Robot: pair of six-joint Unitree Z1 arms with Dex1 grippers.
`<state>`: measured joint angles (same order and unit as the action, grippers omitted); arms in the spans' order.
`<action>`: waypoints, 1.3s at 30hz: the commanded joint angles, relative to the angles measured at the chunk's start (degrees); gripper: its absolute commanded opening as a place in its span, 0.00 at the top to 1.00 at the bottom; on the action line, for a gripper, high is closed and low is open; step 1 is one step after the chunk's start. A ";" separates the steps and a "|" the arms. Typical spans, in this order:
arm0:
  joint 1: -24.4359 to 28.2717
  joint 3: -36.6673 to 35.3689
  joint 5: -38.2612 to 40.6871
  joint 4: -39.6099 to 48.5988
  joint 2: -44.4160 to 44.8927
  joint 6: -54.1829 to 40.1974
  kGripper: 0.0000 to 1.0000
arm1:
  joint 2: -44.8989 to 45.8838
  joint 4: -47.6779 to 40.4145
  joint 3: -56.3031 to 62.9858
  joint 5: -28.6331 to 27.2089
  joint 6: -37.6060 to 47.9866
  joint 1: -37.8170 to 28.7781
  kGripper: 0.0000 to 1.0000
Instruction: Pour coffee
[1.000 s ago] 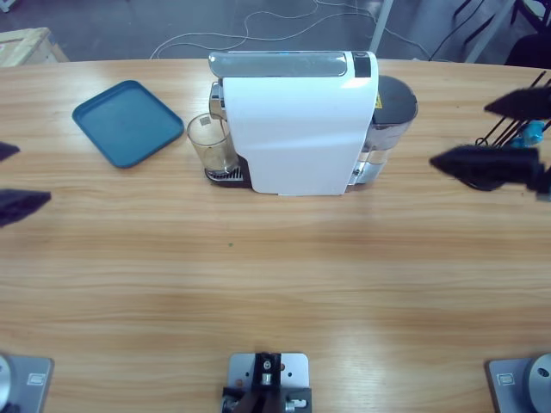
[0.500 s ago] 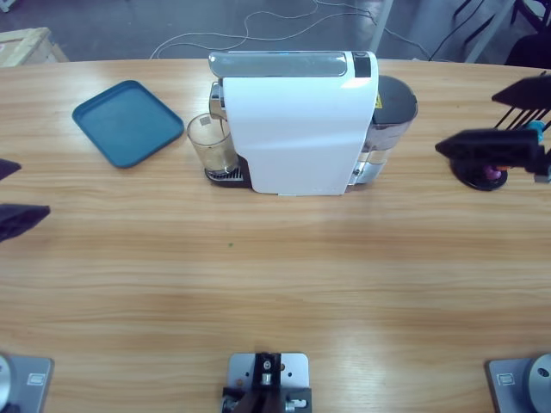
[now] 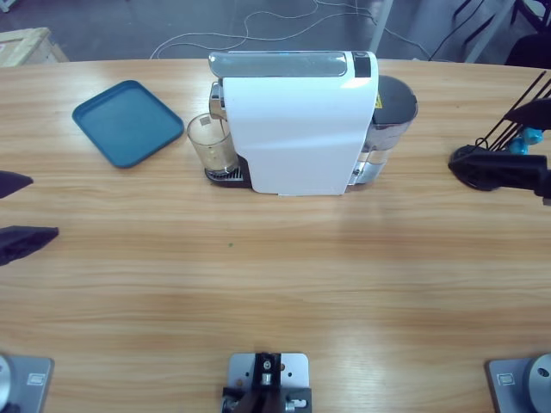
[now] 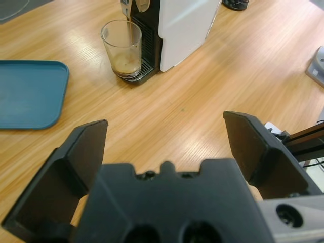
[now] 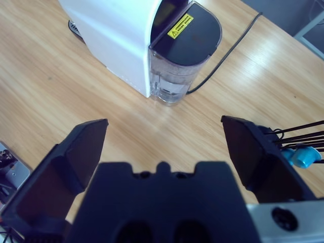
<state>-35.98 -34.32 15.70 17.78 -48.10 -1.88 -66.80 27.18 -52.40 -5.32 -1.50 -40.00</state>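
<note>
The right hand (image 5: 164, 139), jaws wide apart and empty, hangs above the table (image 5: 61, 96) near the white coffee machine's (image 5: 116, 35) water tank (image 5: 179, 61).

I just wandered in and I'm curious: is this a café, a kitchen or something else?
Most likely a robot test lab, not a café. A coffee machine with a glass under its spout stands on a long wooden table, two open black grippers wait nearby, and cables trail over the floor behind.

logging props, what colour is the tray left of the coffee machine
The tray is a plain teal blue with no pattern; the high view shows it best.
</note>
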 commanded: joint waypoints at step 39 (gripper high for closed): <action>-0.50 4.18 -0.40 -2.66 2.33 0.24 0.00 | 2.51 -5.70 5.40 -0.92 -0.25 0.89 0.00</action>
<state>-35.99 -32.49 15.60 15.72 -47.26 -1.86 -65.31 21.00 -48.56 -7.01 -2.27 -39.97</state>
